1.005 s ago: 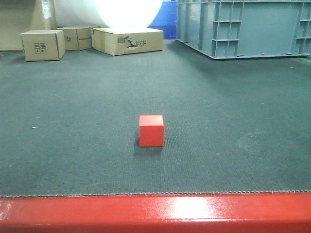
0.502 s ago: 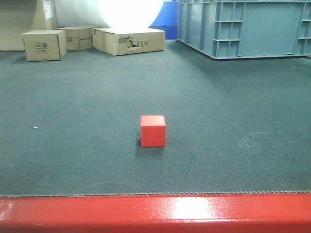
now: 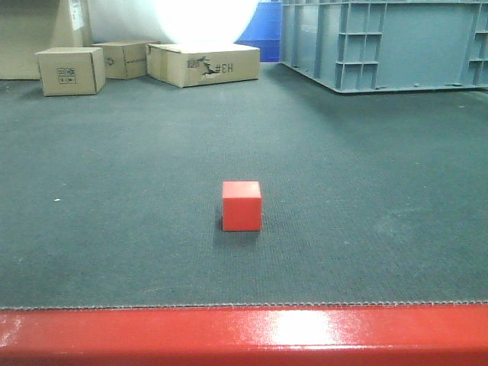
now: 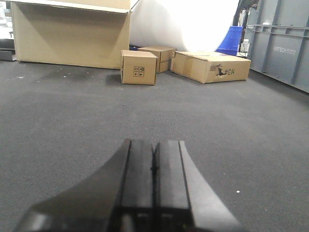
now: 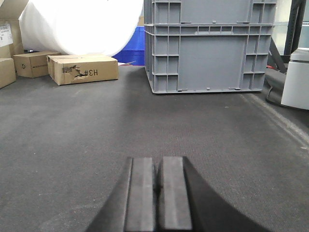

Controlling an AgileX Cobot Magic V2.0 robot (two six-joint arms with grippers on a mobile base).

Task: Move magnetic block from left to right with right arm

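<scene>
The block (image 3: 242, 206) sits mid-mat (image 3: 114, 244); boxes (image 3: 202, 63) lie behind at left, a crate (image 3: 389, 42) behind at right.

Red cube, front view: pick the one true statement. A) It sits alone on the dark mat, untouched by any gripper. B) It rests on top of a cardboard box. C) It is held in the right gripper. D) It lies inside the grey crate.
A: in the front view the red cube stands on the dark mat with no gripper near it, well short of the cardboard boxes and the grey crate.
</scene>
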